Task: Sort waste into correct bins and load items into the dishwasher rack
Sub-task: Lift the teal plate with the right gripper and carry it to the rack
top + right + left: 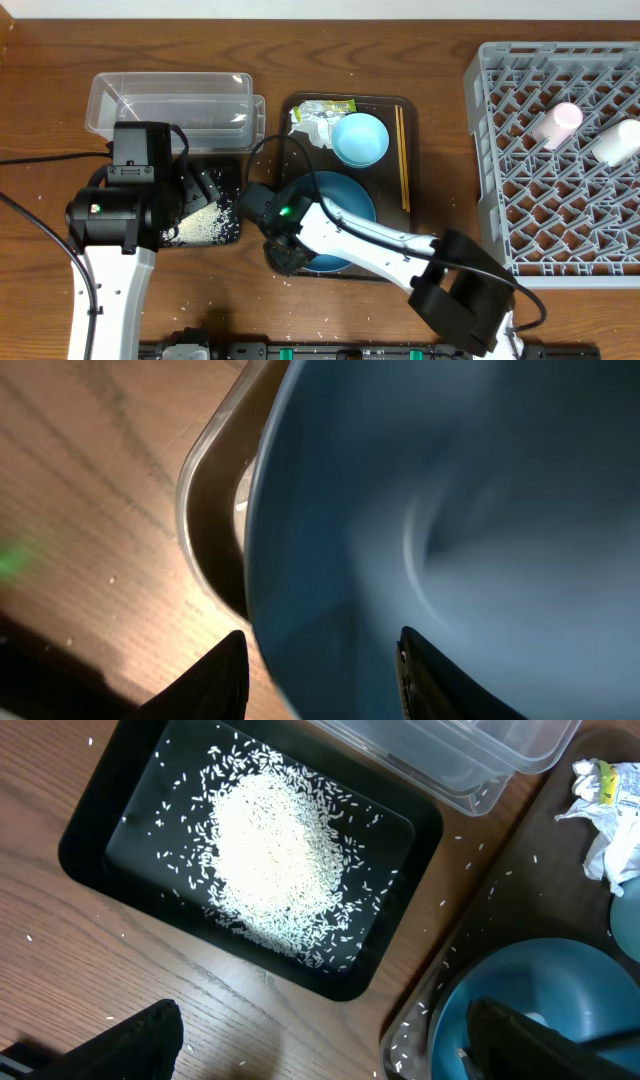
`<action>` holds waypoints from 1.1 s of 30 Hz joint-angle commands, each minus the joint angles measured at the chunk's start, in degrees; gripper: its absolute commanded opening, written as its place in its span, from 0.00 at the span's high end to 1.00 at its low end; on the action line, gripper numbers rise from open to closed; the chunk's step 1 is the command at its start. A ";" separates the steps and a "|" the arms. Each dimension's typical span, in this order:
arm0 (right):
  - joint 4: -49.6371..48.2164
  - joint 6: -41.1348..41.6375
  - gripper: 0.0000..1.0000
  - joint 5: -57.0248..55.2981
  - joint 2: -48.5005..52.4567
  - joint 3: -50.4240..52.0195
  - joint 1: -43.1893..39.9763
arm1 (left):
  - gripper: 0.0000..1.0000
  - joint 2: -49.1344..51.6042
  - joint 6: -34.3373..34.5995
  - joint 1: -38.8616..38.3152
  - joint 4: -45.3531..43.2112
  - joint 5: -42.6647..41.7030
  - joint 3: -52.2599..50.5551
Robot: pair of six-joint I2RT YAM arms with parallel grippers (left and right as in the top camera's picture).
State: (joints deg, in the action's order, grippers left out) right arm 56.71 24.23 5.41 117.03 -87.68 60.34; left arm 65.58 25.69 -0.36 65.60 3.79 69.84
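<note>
Blue rim between its fingers, my right tool straddles the large dish on the brown tray, gripped or not I cannot tell; the left tool hangs released; I judge dish-loading underway, next needing a firm pinch and lift toward the rack.

No word, brand or number can be read anywhere; the green-yellow snack wrapper on the brown tray carries print, too small and crumpled to make out.
</note>
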 commanded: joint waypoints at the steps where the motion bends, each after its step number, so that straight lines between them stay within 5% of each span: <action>1: -0.59 1.51 0.56 -0.68 1.73 -0.11 1.27 | 0.07 0.00 -0.09 0.35 0.15 0.33 0.46; 12: -1.31 5.60 0.99 -0.50 1.68 -0.39 1.31 | 0.07 0.00 -0.09 0.35 0.13 0.35 0.46; 21: 6.78 3.74 0.99 0.00 1.68 -9.77 -2.99 | 0.07 0.00 -0.09 0.35 0.15 0.35 0.46; 33: 32.22 -7.89 0.99 1.36 1.68 -44.37 -24.00 | 0.07 0.00 -0.09 0.35 0.15 0.33 0.46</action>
State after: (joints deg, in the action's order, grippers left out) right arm 86.59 21.52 6.57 118.74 -125.21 41.74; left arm 65.58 25.69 -0.32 65.60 3.81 69.84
